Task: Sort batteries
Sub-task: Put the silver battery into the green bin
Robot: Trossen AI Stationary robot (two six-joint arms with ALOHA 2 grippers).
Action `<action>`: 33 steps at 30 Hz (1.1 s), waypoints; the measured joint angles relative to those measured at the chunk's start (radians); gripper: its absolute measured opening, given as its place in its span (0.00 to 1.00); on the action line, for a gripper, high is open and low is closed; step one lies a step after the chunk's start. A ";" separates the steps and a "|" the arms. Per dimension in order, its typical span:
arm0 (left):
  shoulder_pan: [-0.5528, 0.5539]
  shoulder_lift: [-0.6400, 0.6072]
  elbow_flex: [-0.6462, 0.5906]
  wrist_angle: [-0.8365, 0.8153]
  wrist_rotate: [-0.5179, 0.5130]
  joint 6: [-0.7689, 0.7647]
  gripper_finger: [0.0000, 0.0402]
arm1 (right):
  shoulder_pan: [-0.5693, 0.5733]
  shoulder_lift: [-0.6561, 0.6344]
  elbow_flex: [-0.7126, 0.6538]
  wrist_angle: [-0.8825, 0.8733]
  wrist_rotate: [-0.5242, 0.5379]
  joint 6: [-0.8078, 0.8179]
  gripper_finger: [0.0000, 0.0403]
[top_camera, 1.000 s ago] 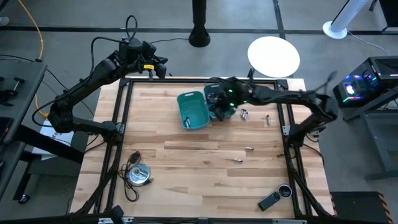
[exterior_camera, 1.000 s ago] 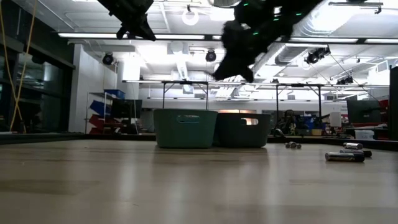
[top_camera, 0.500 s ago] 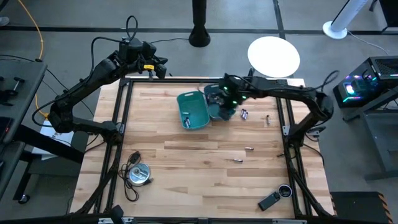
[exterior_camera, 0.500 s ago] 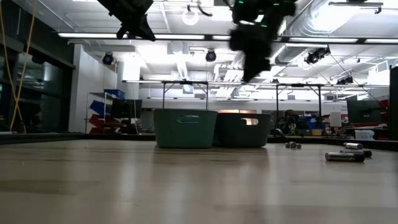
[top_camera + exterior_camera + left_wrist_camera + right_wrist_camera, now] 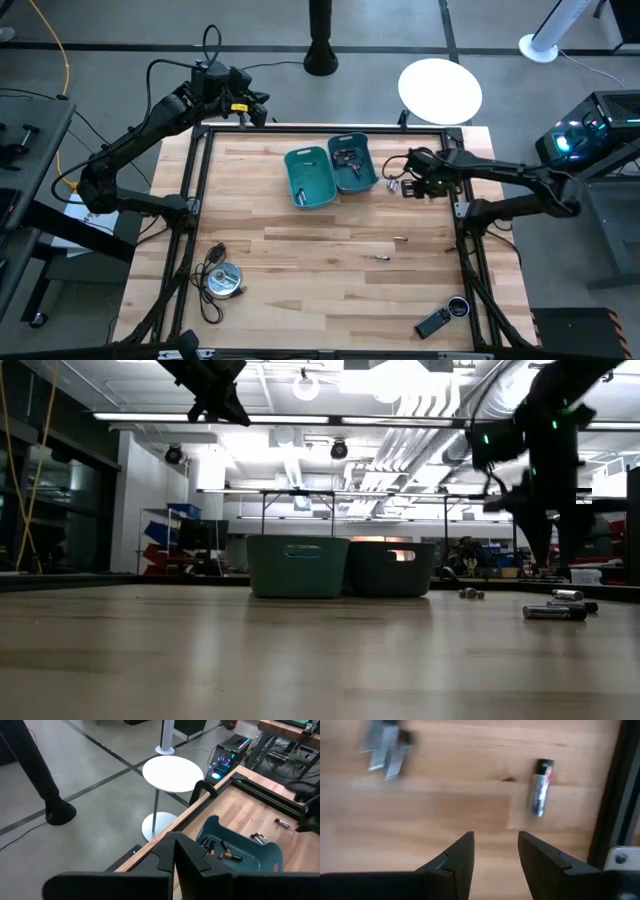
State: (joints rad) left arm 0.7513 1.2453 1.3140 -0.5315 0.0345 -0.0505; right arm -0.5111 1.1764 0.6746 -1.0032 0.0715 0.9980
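Note:
Two teal bins stand side by side at the far middle of the table: the left bin (image 5: 311, 176) and the right bin (image 5: 353, 163), which has several batteries (image 5: 220, 853) lying in it. Loose batteries lie on the wood: a group of three, one near the right rail (image 5: 431, 190) and two nearer the middle (image 5: 400, 239) (image 5: 381, 257). My right gripper (image 5: 412, 187) hovers open above the wood, between the group of three and the single battery (image 5: 541, 794), with nothing between its fingers. My left gripper (image 5: 250, 108) waits shut, high over the far left corner.
A round silver disc with a black cable (image 5: 222, 280) lies near the left front. A black gadget (image 5: 435, 322) with a round lens lies at the right front. Black frame rails (image 5: 457, 200) border the table. A white round side table (image 5: 440, 90) stands beyond the far edge.
My right gripper has left its place above the right bin, gone toward the table's right edge and come lower. It now hangs over the loose batteries right of the bins. The bins and the loose batteries have stayed put.

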 joint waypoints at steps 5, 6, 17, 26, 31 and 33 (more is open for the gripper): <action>0.000 0.000 0.000 0.005 0.000 -0.008 0.00 | -0.081 0.041 -0.120 0.101 0.060 0.053 0.36; 0.000 0.000 0.000 0.005 0.000 -0.014 0.00 | -0.096 0.049 -0.133 0.116 0.083 0.055 0.36; 0.000 0.000 0.000 0.005 0.001 -0.053 0.00 | -0.210 0.139 -0.161 0.253 0.098 -0.135 0.34; 0.000 0.000 0.000 0.004 0.008 -0.053 0.00 | -0.187 0.092 -0.032 0.306 -0.022 -0.238 0.08; -0.002 0.000 0.000 0.005 0.009 -0.053 0.00 | -0.121 0.050 0.178 0.486 -0.020 -0.290 0.06; -0.002 0.000 0.000 0.005 0.008 -0.053 0.00 | -0.096 0.066 0.255 0.619 -0.049 -0.308 0.05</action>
State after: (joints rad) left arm 0.7498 1.2453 1.3140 -0.5267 0.0429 -0.1036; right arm -0.6076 1.2424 0.9300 -0.3842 0.0223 0.6902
